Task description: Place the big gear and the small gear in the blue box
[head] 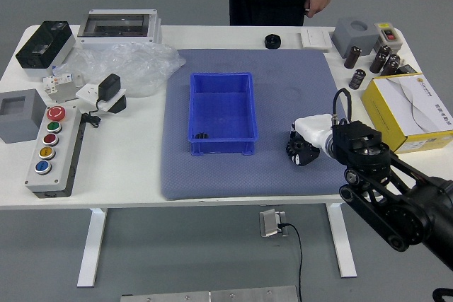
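My right hand (303,148), with a white back and black front, is low over the right part of the blue-grey mat, to the right of the blue box (223,147). Whether it holds a gear cannot be made out, as its dark parts blend with anything beneath. A small dark toothed piece (201,136), apparently the small gear, lies inside the box at its near left corner. I cannot identify the big gear. My left hand is out of view.
A black round part (272,41) sits behind the mat. Dark cylinders (357,78) and a yellow box (412,112) stand right; a button panel (55,153) and plastic bag (134,68) are left. A person stands at the far side, one hand (316,3) hanging beyond the table.
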Tool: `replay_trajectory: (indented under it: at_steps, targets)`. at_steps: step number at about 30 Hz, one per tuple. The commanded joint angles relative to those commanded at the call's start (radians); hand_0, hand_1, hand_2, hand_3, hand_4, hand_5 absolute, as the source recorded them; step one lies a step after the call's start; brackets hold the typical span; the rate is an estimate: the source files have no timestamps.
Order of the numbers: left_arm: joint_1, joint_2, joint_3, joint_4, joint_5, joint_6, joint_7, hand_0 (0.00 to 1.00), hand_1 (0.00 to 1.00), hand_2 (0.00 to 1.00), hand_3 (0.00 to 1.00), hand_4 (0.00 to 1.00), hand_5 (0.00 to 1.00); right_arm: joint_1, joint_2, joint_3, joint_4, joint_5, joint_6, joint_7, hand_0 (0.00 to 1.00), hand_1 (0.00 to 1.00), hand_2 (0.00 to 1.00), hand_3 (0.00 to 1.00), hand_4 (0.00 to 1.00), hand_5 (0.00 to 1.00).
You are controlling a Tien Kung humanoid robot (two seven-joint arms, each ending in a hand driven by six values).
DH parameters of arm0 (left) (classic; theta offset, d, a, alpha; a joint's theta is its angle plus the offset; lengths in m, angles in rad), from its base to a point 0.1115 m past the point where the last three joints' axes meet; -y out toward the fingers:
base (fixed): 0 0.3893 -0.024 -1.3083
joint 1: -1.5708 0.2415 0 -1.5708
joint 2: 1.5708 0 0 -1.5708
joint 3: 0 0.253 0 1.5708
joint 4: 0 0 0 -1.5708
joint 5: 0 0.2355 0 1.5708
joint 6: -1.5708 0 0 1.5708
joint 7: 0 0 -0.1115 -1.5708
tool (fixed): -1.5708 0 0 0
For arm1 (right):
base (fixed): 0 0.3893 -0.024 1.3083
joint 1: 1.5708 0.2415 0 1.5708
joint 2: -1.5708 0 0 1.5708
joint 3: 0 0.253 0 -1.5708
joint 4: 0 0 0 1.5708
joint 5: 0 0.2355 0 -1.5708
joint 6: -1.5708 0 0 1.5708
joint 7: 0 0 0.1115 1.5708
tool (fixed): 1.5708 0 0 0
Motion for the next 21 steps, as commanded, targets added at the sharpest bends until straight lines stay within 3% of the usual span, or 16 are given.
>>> replay_trajectory:
  at_steps: [2, 3, 21]
  targets:
    - [0.000, 0.000, 0.000, 0.000, 0.000, 0.000, 0.000, 0.836, 0.804, 0.804, 0.787, 0.685, 0.363, 0.000, 0.000, 0.000, -0.001, 0.000, -0.006, 0.000, 0.494, 0.459, 0.508, 0.517, 0.589, 0.225]
    - [0.000, 0.000, 0.000, 0.000, 0.000, 0.000, 0.000, 0.836, 0.805, 0.804, 0.786, 0.685, 0.362, 0.000, 0.000, 0.000, -0.002, 0.000, -0.008, -0.001, 0.494, 0.430, 0.467, 0.447, 0.581, 0.214]
    - [-0.001, 0.003, 0.001, 0.000, -0.003, 0.000, 0.000, 0.836, 0.804, 0.804, 0.785, 0.685, 0.364, 0.082, -0.032, 0.041, 0.035, 0.000, -0.016, -0.002, 0.498, 0.421, 0.447, 0.428, 0.559, 0.191]
